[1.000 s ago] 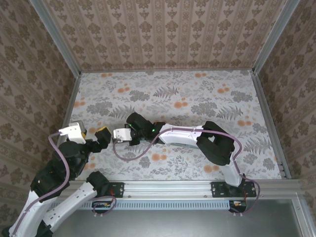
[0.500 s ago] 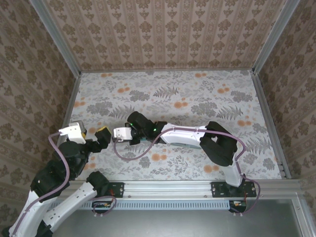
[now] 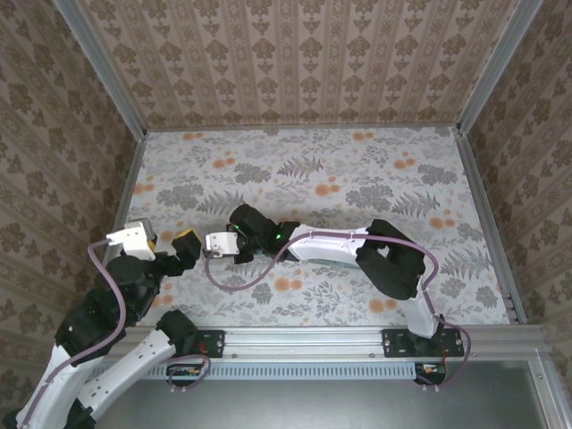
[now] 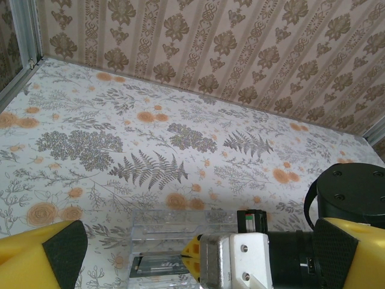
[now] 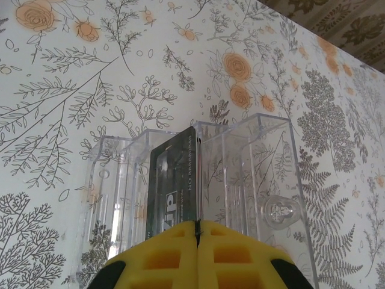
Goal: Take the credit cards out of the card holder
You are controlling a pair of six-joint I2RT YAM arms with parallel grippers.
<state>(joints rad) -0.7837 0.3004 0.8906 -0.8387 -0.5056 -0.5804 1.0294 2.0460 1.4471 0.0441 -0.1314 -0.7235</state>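
The card holder is a clear plastic slotted stand lying on the flowered table. Dark green credit cards printed "VIP" stand in one of its slots. My right gripper is shut on the near edge of the cards, its yellow fingertips pressed together. In the left wrist view the holder lies just ahead, the cards sit in its near slot, and the right gripper reaches in from the right. My left gripper stands wide open, well above the table. From above, both grippers appear over the table's near left.
The table is a flowered sheet walled by patterned panels. A metal frame post runs along the left edge. The right arm lies across the near middle, with its cable looping beneath.
The right arm's elbow swayed slightly and came back. The grip on the cards and the left gripper look the same.
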